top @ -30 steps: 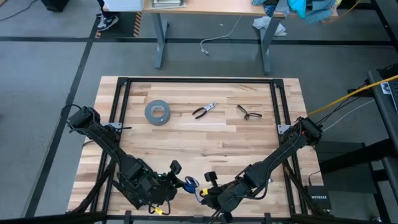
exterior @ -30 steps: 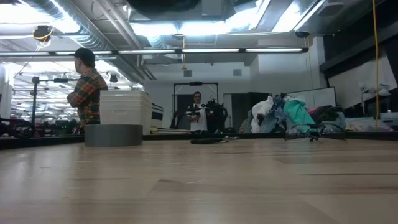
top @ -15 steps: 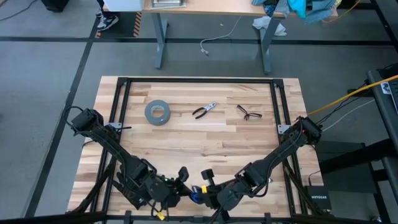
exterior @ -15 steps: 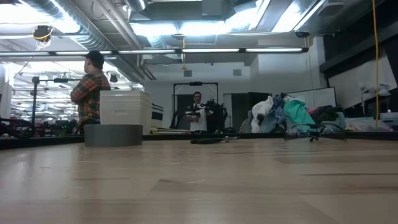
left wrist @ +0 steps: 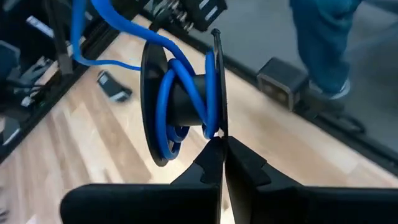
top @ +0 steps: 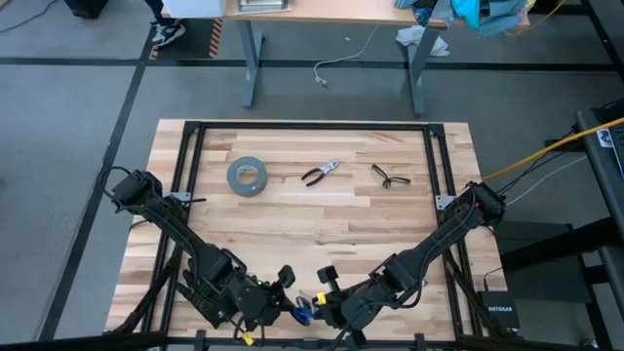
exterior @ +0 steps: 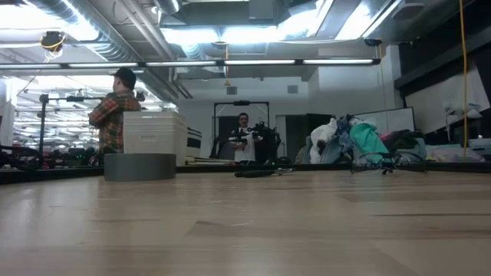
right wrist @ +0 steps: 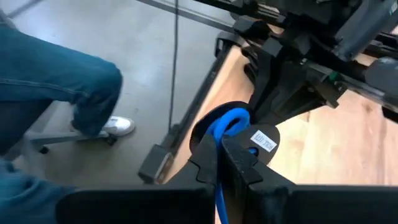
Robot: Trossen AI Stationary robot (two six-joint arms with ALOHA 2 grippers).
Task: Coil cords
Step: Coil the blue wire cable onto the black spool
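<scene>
A: Where are the cords?

B: Bottom centre of the high view, at the table front edge, between both grippers. Blue cable wound on a black spool.

A: Grips?

B: Left gripper pressed together on the spool flange rim. Right gripper pinching the blue strand where it leaves the spool.

A: Handling?

B: I'd judge it light, limp and springy (loops look loose, likely to slip off). Hold the rigid flange, guide the strand near the hub under light tension.
</scene>
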